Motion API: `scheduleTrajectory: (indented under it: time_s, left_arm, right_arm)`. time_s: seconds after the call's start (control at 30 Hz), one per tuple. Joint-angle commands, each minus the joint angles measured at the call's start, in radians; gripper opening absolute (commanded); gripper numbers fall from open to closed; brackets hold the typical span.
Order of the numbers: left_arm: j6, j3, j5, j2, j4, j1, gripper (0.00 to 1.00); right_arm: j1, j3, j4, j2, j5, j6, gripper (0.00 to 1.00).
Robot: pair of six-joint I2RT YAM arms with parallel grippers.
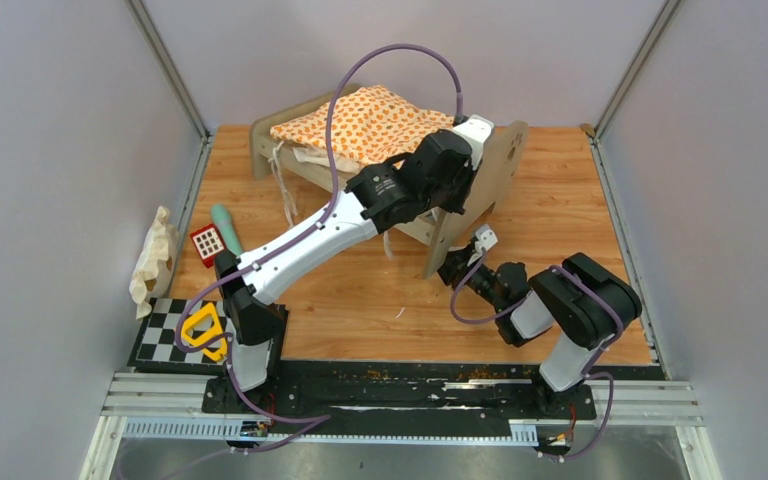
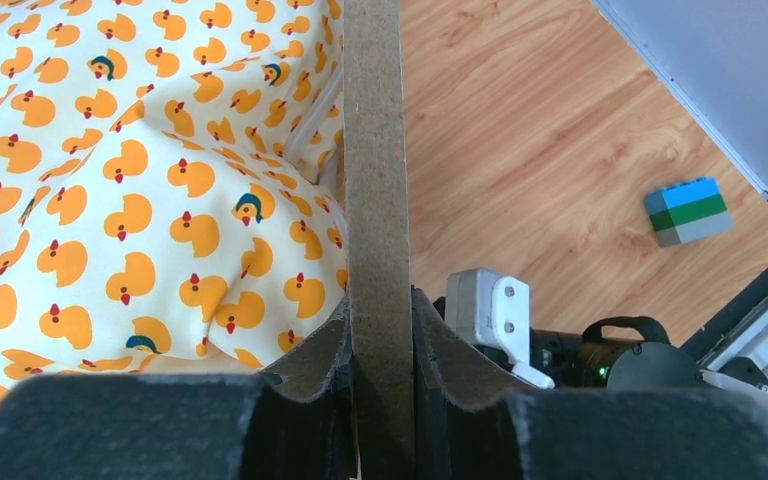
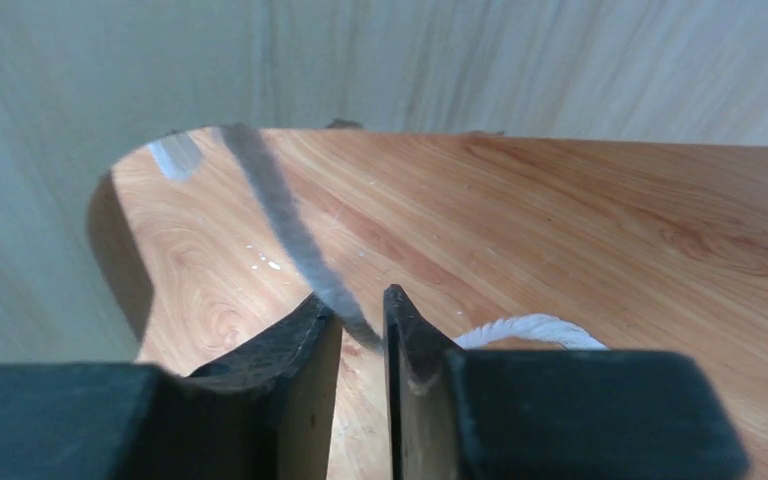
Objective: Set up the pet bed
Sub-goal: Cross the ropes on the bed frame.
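The pet bed (image 1: 503,158) stands at the back of the wooden worktop (image 1: 570,215), roughly in the middle, its two rounded end boards upright. It holds one thing: a cushion (image 2: 140,190) printed with orange ducks on white. The cushion lies slightly rumpled across the base, with thin ties hanging over the near side. The left end effector (image 2: 380,315) comes down over the right-hand end board, its fingers clamped on the board's top edge, one on each face. The right end effector (image 3: 360,305) sits low at the foot of that same board, facing the arched cut-out at its bottom. Its fingers are close together with a cord (image 3: 280,215) running down into the narrow gap between them and out to the right. Whether the cord is actually pinched cannot be told. At the left edge of the worktop lie a crumpled beige bag (image 1: 155,260), a small red-and-white square piece (image 1: 207,241) and a teal stick (image 1: 227,228). Nearer the arms, a yellow triangular piece (image 1: 203,328) rests on a checkered mat (image 1: 160,340). A stack of blue, green and grey toy bricks (image 2: 687,211) lies apart near the right wall.
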Motion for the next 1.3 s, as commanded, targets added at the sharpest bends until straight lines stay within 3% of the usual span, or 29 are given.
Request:
scheduleTrajectory:
  time_s: [0.0, 0.1, 0.23, 0.47, 0.9, 1.03, 1.27]
  left_arm:
    - [0.181, 0.113, -0.146, -0.106, 0.234, 0.101, 0.0]
    - [0.18, 0.113, -0.144, -0.104, 0.234, 0.103, 0.0]
    - [0.18, 0.113, -0.14, -0.103, 0.239, 0.105, 0.0]
    - [0.175, 0.109, -0.133, -0.105, 0.236, 0.109, 0.0]
    - [0.13, -0.006, -0.035, -0.116, 0.239, 0.11, 0.0]
    - [0.113, -0.118, 0.039, -0.146, 0.275, 0.108, 0.0]
    - [0.086, -0.307, 0.159, -0.167, 0.37, 0.075, 0.0]
  right_arm:
    - [0.026, 0.005, 0.161, 0.022, -0.071, 0.022, 0.14]
    - [0.06, -0.035, 0.161, -0.008, -0.057, 0.024, 0.05]
    - [0.118, -0.092, 0.162, -0.049, -0.027, 0.049, 0.0]
    - [0.251, -0.153, 0.162, -0.095, 0.075, 0.055, 0.0]
    - [0.454, -0.116, 0.123, -0.199, 0.209, 0.031, 0.0]
    - [0.498, -0.102, -0.047, -0.341, 0.248, 0.028, 0.0]
    - [0.558, -0.049, -0.573, -0.71, 0.409, 0.046, 0.0]
